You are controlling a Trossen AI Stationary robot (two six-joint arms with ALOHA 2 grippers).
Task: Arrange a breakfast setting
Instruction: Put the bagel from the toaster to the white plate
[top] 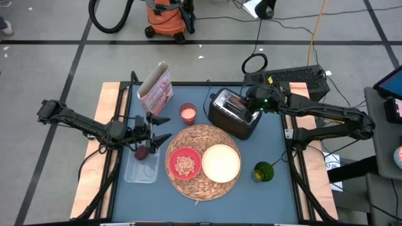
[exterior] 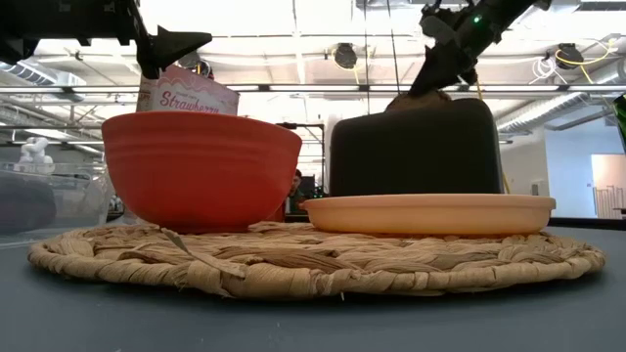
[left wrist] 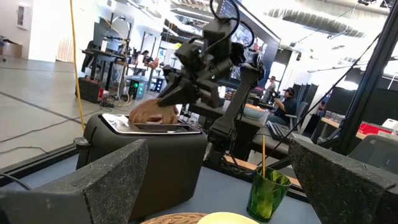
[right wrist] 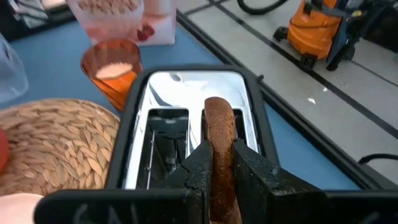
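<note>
One browned round toast [right wrist: 219, 155] stands in the toaster [top: 233, 113] slot, upper centre of the high view, pinched by the right gripper [right wrist: 217, 163]. Next, I judge: lift it straight up, then carry it to the cream round plate [top: 221, 163]. Left gripper [top: 161, 129] hangs wide open, empty.

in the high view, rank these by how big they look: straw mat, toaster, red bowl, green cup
Largest to smallest in the high view:
1. straw mat
2. toaster
3. red bowl
4. green cup
The toaster looks clearly bigger than the red bowl; the toaster stands taller, nearer the camera.
</note>
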